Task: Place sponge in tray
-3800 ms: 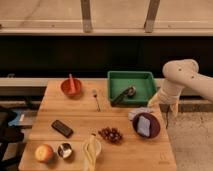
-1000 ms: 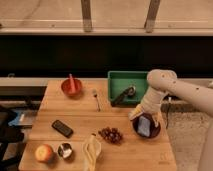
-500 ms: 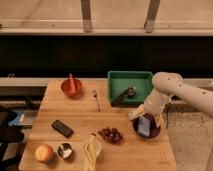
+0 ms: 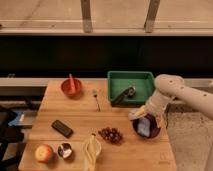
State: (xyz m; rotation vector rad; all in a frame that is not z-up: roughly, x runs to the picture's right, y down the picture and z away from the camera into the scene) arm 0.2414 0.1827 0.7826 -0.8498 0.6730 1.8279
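Currently I see the wooden table (image 4: 75, 117) bearing the green tray (image 4: 142, 84), and the gripper (image 4: 148, 117) hangs just in front of the tray, over the purple bowl (image 4: 155, 132), its jaws spread wide and clasping nothing that I can make out. The sponge (image 4: 144, 126) lies inside that bowl, just in front of the tray and outside it, directly beneath the gripper.

Light wooden table (image 4: 75, 116) before a dark wall (image 4: 100, 55), pale ledge (image 4: 45, 31) and two grey posts (image 4: 87, 15) above, speckled floor (image 4: 186, 137) at right.
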